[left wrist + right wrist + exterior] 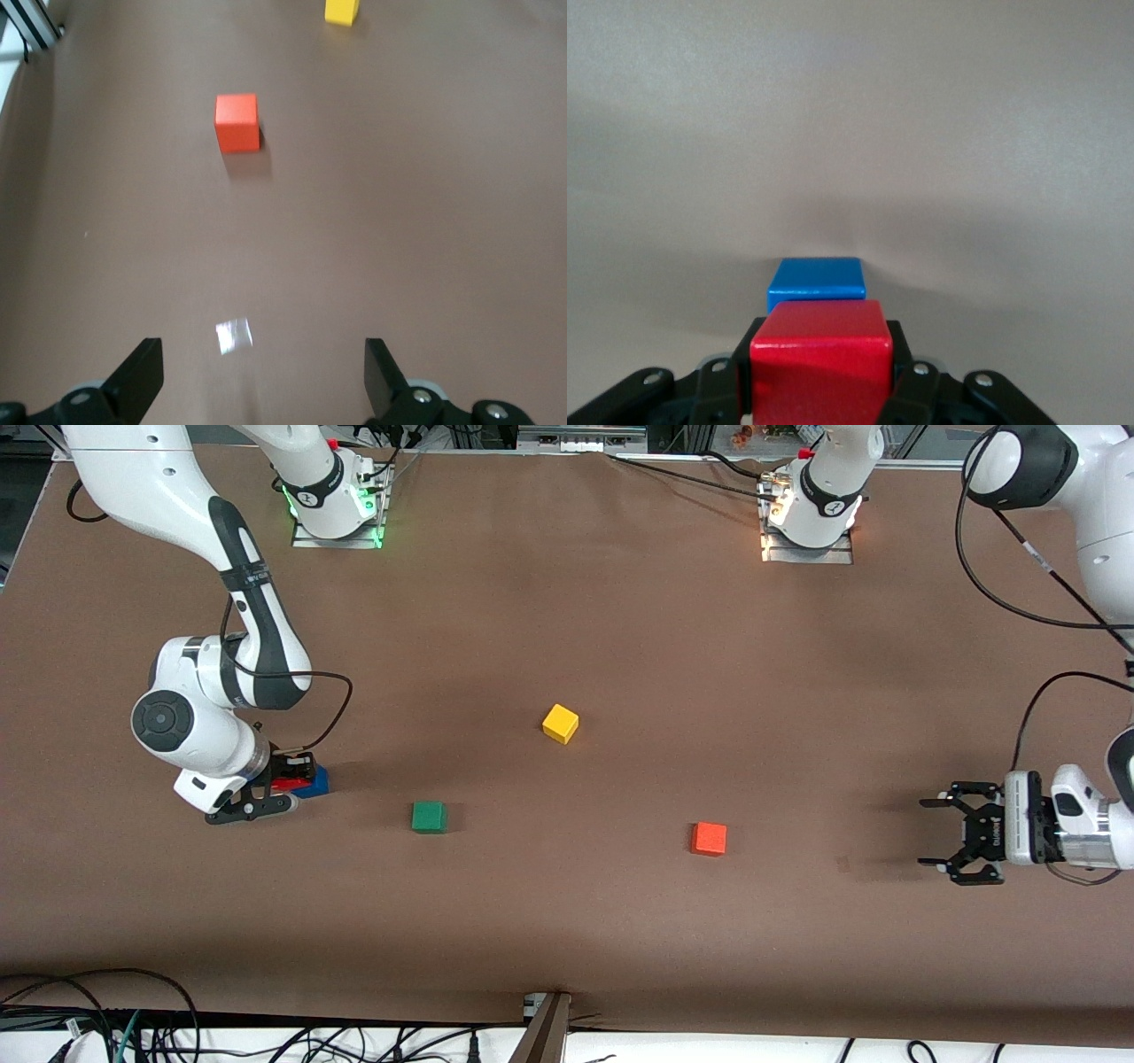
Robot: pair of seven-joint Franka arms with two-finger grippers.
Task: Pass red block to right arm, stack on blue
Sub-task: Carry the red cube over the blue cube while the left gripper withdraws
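Showing five cubes, one each: red (pixel 285 785) clamped in right pincer (pixel 282 783) beside blue (pixel 314 782); green (pixel 429 817), yellow (pixel 560 723), orange (pixel 709 839) apart on brown table (pixel 620 629); left pincer (pixel 939 833) wide, moving.

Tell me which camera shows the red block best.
The right wrist view: the red block fills the foreground, clamped in the right gripper, with the blue block just past it. The front view shows only a red sliver by the blue block. The left wrist view misses it entirely.

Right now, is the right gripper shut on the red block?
Shut on it: the right gripper clamps the red block on both sides, beside the blue cube.
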